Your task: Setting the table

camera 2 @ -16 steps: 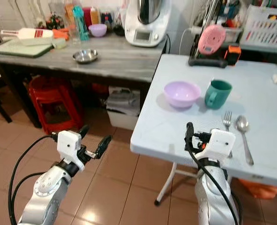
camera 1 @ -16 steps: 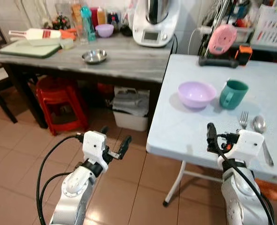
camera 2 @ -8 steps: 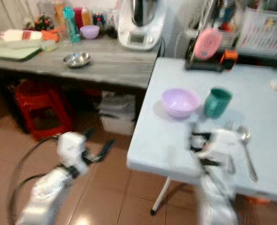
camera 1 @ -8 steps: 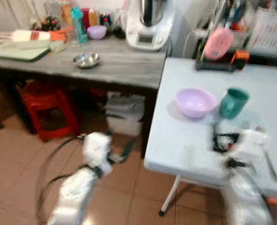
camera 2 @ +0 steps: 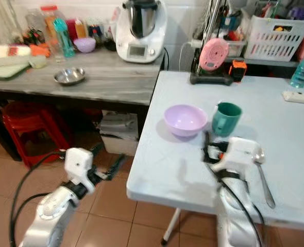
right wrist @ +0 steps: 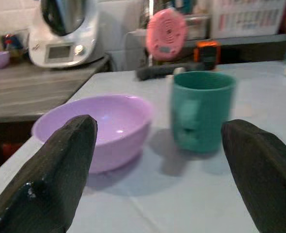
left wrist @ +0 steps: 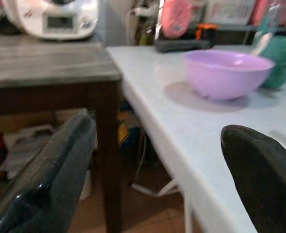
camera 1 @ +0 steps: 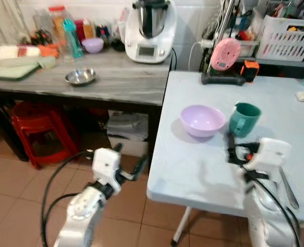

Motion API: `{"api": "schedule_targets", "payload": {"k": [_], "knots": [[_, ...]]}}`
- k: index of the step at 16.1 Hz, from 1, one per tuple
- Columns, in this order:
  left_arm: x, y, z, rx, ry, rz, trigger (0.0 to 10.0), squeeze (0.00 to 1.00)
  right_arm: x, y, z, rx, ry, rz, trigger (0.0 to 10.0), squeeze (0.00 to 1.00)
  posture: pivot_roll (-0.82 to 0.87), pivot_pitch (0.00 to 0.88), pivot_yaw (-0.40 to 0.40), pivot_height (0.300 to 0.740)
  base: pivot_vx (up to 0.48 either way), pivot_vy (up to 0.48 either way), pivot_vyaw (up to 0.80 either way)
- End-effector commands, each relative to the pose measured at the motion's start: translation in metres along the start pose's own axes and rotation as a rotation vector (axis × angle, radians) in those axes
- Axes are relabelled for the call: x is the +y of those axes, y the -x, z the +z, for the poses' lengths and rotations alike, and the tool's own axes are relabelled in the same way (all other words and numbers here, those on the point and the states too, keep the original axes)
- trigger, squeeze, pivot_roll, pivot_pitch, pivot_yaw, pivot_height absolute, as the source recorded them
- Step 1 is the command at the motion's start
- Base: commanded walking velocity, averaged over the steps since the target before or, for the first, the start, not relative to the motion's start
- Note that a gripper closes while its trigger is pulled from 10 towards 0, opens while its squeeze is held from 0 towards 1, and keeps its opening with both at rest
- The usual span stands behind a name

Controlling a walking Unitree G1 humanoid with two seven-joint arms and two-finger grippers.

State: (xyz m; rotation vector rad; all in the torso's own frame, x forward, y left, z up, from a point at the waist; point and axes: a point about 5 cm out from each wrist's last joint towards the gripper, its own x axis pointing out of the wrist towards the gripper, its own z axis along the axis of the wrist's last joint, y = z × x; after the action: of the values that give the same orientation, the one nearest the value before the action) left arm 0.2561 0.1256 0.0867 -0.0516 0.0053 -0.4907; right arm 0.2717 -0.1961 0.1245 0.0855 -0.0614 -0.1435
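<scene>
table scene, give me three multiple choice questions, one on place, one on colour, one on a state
1. Where is the mug relative to the purple bowl?
A. inside it
B. beside it on the white table
C. on the floor

2. What colour is the mug?
A. green
B. red
C. yellow

3. How are the right pincer's fingers?
A. shut on the mug
B. shut on a spoon
C. open, holding nothing

Answers: 1 B, both stand side by side on the tabletop. 2 A, it looks teal green. 3 C, the fingers are spread wide with a gap between them.

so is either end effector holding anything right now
Nothing is held. The right end effector is open above the white table, facing the purple bowl and green mug; the left end effector is open too.
</scene>
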Motion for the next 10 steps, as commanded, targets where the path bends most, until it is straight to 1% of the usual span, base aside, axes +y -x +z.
{"api": "schedule_targets", "payload": {"k": [1, 2, 4, 5, 6, 7, 8, 10], "knots": [[-0.002, 0.0, 0.003, -0.008, -0.004, -0.023, 10.0, 0.0, -0.002, -0.004, 0.005, -0.01, 0.017, 0.008, 10.0, 0.0, 0.01, 0.0, -0.001, 0.74, 0.0, 0.0, 0.0], [-0.002, 0.001, 0.005, -0.023, -0.011, -0.041, 10.0, 0.0, -0.002, -0.006, 0.005, -0.005, 0.032, 0.017, 10.0, 0.0, 0.01, 0.0, -0.003, 0.74, 0.0, 0.0, 0.0], [-0.006, 0.008, 0.006, -0.028, -0.067, -0.136, 10.0, 0.0, 0.0, -0.011, 0.005, 0.022, 0.064, 0.052, 10.0, 0.0, 0.01, 0.0, -0.011, 0.74, 0.0, 0.0, 0.0], [-0.007, 0.013, 0.004, -0.008, -0.134, -0.225, 10.0, 0.0, 0.001, -0.016, 0.001, 0.079, 0.084, 0.074, 10.0, 0.0, 0.0, 0.0, -0.011, 0.74, 0.0, 0.0, 0.0], [-0.006, 0.016, 0.003, 0.0, -0.161, -0.253, 10.0, 0.0, 0.004, -0.019, 0.003, 0.082, 0.1, 0.109, 10.0, 0.0, 0.0, 0.0, -0.011, 0.74, 0.0, 0.0, 0.0], [-0.005, 0.017, 0.003, 0.005, -0.163, -0.266, 10.0, 0.0, 0.005, -0.021, 0.004, 0.085, 0.127, 0.132, 10.0, 0.0, 0.0, 0.0, -0.014, 0.74, 0.0, 0.0, 0.0], [-0.005, 0.019, 0.003, 0.011, -0.185, -0.301, 10.0, 0.0, 0.007, -0.027, 0.003, 0.119, 0.161, 0.176, 10.0, 0.0, 0.0, 0.0, -0.016, 0.74, 0.0, 0.0, 0.0], [-0.007, 0.021, 0.002, 0.009, -0.191, -0.34, 10.0, 0.0, 0.011, -0.036, 0.005, 0.137, 0.215, 0.232, 10.0, 0.0, 0.0, 0.0, -0.022, 0.74, 0.0, 0.0, 0.0]]}}
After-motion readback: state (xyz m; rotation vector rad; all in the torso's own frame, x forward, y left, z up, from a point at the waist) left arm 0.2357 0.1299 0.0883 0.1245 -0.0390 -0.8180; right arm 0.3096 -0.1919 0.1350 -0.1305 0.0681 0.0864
